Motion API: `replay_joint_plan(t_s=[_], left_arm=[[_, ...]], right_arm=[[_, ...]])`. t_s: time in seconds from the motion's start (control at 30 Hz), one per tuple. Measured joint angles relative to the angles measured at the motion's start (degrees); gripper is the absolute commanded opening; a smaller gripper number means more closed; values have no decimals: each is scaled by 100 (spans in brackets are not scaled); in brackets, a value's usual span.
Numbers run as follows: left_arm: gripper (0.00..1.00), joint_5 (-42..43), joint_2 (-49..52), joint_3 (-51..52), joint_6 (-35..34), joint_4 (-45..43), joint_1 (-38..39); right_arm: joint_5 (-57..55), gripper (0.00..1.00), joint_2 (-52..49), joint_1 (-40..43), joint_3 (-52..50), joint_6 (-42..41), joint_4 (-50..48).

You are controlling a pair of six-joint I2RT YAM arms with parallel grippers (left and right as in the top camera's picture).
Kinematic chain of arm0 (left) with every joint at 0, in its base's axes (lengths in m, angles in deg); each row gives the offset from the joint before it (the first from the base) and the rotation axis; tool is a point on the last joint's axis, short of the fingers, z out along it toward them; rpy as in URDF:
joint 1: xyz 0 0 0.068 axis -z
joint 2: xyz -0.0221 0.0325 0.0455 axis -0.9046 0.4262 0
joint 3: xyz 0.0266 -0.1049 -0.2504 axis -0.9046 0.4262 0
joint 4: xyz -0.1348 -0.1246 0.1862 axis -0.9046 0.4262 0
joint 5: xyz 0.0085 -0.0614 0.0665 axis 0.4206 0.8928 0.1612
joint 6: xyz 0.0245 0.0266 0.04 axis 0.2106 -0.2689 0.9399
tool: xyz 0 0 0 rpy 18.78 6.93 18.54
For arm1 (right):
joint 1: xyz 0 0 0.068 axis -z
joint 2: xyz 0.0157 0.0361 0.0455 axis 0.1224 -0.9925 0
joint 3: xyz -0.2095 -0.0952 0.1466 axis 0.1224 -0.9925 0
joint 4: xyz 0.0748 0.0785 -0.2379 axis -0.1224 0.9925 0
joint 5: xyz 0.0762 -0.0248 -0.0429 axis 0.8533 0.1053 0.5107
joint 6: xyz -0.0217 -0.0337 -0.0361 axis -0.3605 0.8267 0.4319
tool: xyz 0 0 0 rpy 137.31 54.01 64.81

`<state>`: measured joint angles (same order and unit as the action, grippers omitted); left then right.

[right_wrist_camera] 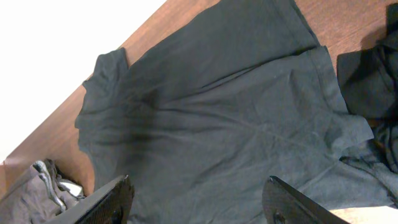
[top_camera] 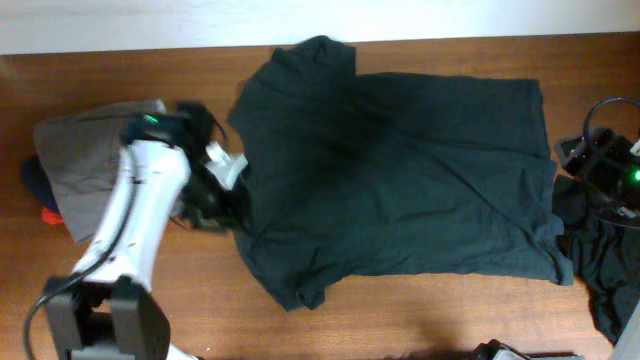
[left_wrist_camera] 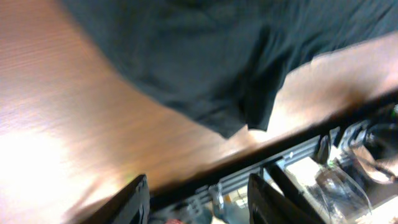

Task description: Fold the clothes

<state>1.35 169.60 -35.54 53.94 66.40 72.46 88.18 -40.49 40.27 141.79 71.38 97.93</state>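
Left gripper: jaws apart and empty, just off the near sleeve of the dark green short-sleeved fabric T-shirt, which lies spread flat ahead of it. Right gripper: likewise released, well back from the shirt. Recommend pinching the sleeve edge squarely, both layers, before folding inward.

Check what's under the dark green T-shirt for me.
The dark green T-shirt lies spread on the wooden table, which shows along its edges. A black garment meets its right edge; whether anything tucks underneath is covered.
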Motion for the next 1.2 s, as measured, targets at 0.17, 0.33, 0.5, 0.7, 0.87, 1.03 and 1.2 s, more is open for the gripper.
replay_joint_plan(t_s=[0.17, 0.33, 0.5, 0.7, 0.87, 1.03, 1.2], left_arm=[[56, 802, 0, 1849, -52, -1344, 485], [55, 1266, 0, 2728, -402, -1893, 767], [56, 1377, 0, 2935, -673, -1856, 946], [56, 1069, 0, 2986, -1217, -2052, 1287], [55, 678, 11, 2988, -1657, -2096, 1333], [53, 551, 284, 2988, -1845, -2199, 1338], [25, 509, 750, 2990, -1917, -2424, 1338]], right_arm=[[-22, 71, -76, 0, 0, -2, 2], [-24, 71, -81, 0, 0, 4, 22], [-24, 71, -81, 0, 0, 4, 144], [-24, 71, -81, 0, 0, 4, 256], [-22, 71, -81, 0, 0, 4, 319], [-24, 71, -81, 0, 0, 13, 321], [-22, 70, -81, 0, 0, 28, 321]])
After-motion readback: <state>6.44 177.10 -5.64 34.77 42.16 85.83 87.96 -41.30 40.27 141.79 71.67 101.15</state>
